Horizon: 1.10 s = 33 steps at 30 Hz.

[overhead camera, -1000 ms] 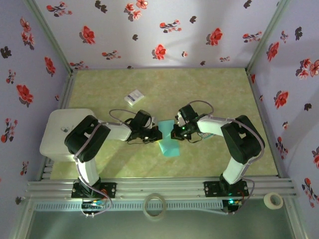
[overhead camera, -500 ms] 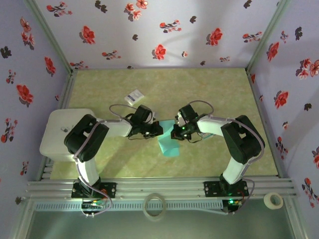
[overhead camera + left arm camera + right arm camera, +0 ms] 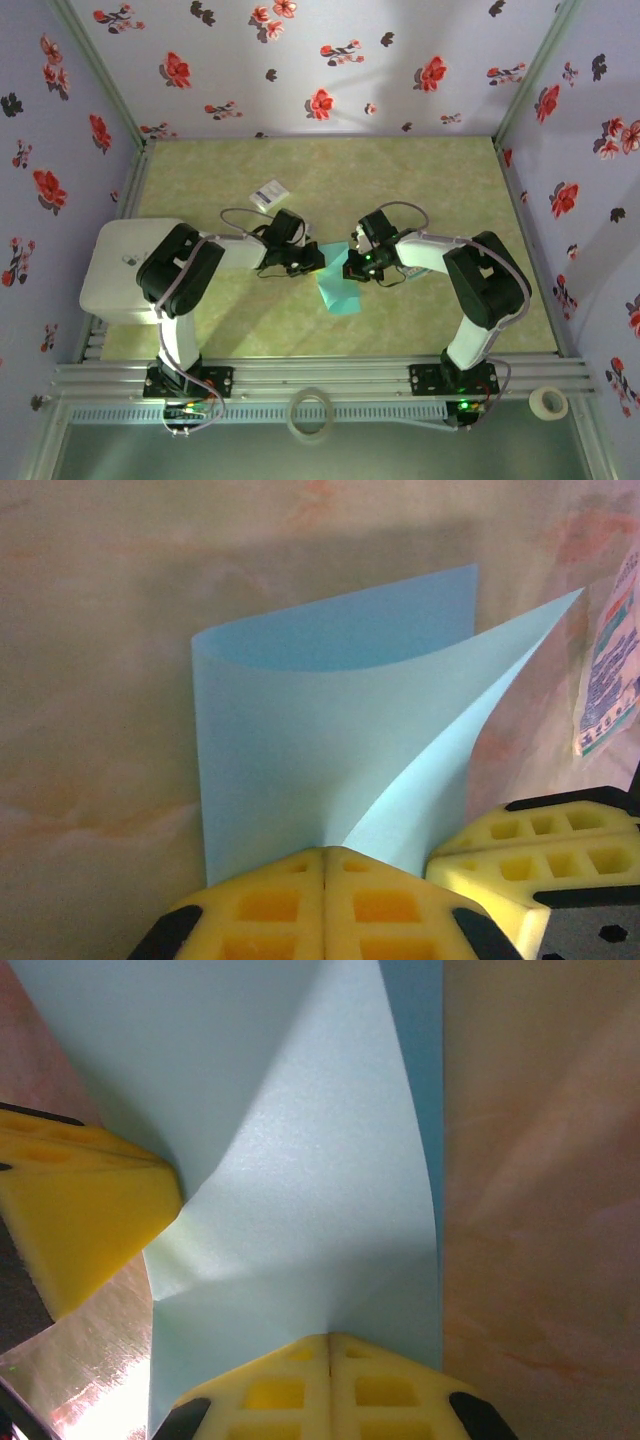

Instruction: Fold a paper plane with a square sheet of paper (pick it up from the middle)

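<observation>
Left end effector (image 3: 324,858) moved forward, clamped on teal paper (image 3: 330,730).

The right gripper (image 3: 328,1340) has its two yellow fingers pressed together at the near edge, pinching the teal square sheet of paper (image 3: 300,1150). The sheet rises away from them in a bowed, creased curve. On the left, the left gripper (image 3: 130,1195) touches the paper's edge. The marbled beige table (image 3: 540,1180) lies to the right.
</observation>
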{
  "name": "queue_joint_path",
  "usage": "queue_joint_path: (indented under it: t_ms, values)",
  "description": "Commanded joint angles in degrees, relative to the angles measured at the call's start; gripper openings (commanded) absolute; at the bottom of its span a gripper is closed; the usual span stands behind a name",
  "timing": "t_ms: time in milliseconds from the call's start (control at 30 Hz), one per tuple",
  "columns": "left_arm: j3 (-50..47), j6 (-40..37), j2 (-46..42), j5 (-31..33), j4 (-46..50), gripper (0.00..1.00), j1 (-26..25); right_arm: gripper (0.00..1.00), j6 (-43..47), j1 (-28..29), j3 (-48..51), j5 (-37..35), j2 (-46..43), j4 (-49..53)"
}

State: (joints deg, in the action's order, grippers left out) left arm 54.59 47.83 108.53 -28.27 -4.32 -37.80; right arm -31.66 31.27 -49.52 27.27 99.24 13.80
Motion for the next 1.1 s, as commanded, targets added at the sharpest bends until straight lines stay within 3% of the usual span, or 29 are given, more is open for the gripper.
queue_joint_path:
  t_ms: [0, 233, 433, 833, 1067]
  values:
    - [1.78, -3.07, 1.35, 5.29, 9.08, 0.06, 0.84, 0.0, 0.02, -0.6, 1.4, -4.95, 2.3, 6.09]
    - [7.67, -4.94, -0.44, 1.51, 11.16, 0.08, 0.89, 0.0, -0.14, -0.59, 1.61, -5.1, 2.27, 5.83]
    - [9.19, -5.03, 3.34, -1.44, 9.46, 0.09, 0.97, 0.0, -0.2, -0.59, 1.65, -5.03, 2.23, 5.65]
    - [8.58, -3.04, 6.29, 3.7, 9.27, 0.08, 4.81, 0.0, -0.29, -0.59, 2.06, -4.94, 1.95, 5.57]
    - [13.44, -3.3, 7.71, 6.54, 14.18, 0.1, 5.63, 0.0, -0.32, -0.59, 2.06, -4.77, 1.92, 5.62]
